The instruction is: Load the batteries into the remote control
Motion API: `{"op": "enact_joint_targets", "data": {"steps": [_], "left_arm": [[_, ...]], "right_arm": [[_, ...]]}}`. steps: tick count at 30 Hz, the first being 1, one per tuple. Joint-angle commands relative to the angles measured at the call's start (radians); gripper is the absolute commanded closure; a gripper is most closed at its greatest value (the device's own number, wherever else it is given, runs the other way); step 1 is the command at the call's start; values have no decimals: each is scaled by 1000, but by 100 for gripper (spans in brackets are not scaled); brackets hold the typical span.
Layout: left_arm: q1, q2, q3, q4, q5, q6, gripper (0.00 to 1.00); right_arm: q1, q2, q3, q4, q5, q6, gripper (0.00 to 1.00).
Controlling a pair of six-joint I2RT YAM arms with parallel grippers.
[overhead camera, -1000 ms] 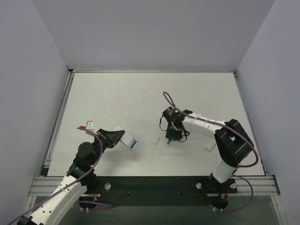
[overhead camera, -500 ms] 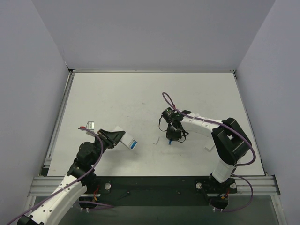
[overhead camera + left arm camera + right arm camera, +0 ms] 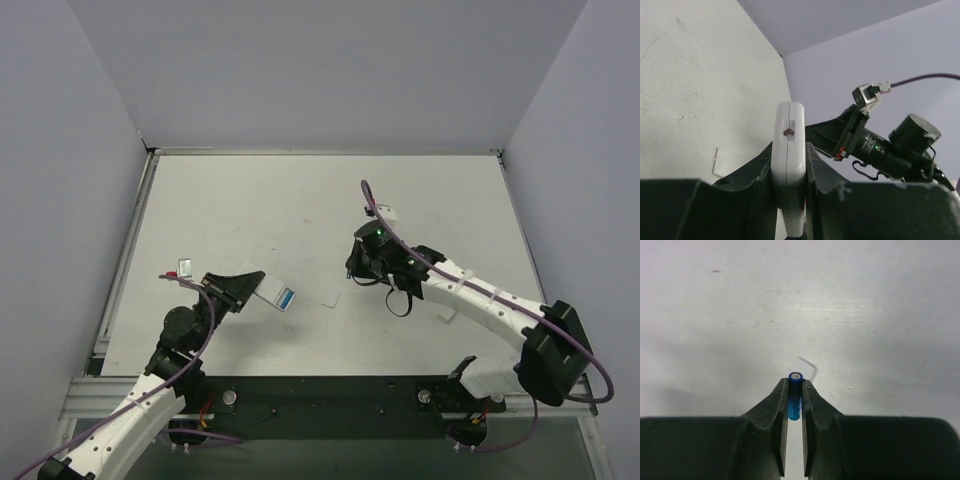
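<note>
White and slim, the remote control [image 3: 274, 293] sits clamped between the two fingers of the left hand [image 3: 247, 287] at the near left of the worktop [image 3: 250, 200], its free end pointing right, toward the other arm. A blue patch shows at that free end in the top view. From the left wrist camera, the remote stands edge-on between the dark fingers [image 3: 817, 167], which press both its long sides.

Just right of the remote, a small flat white piece [image 3: 331, 298] lies on the worktop, apart from both hands.

Further right, near the middle of the worktop, the right hand [image 3: 366, 268] is closed on a bright blue battery [image 3: 794, 396]. The wrist view shows it pinched between the fingertips, one metal end facing out past them. A second small white piece [image 3: 447, 315] lies beside the right arm.
</note>
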Motion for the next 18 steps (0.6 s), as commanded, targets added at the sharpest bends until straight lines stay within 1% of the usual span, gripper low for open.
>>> {"op": "enact_joint_targets", "data": {"steps": [1,3,4,5,7,9,13,18], "left_arm": [[6,-22,-122,204,-62,-102,100],[6,-30,-141,234,-82,-119,100],[6,-38,-144,238,-86,-122,100],[6,-41,-144,241,-89,-119,100],[4,-52,-144,247,-96,-117,100],[4,-56,-145,257,-100,-114,100],[4,-70,-142,275,-112,-97,100],[4,-73,-136,283,-145,-56,100]], "right_arm": [[51,-160,-42,281,-81,-111,100],[71,-184,-65,368,-135,-126,100],[78,-193,-69,446,-176,-131,100],[94,-194,-77,487,-235,-134,100],[112,-193,-78,584,-274,-137,100],[140,-190,-77,635,-302,-136,100],[190,-178,-54,708,-287,-111,100],[285,-179,-23,724,-167,-175,100]]}}
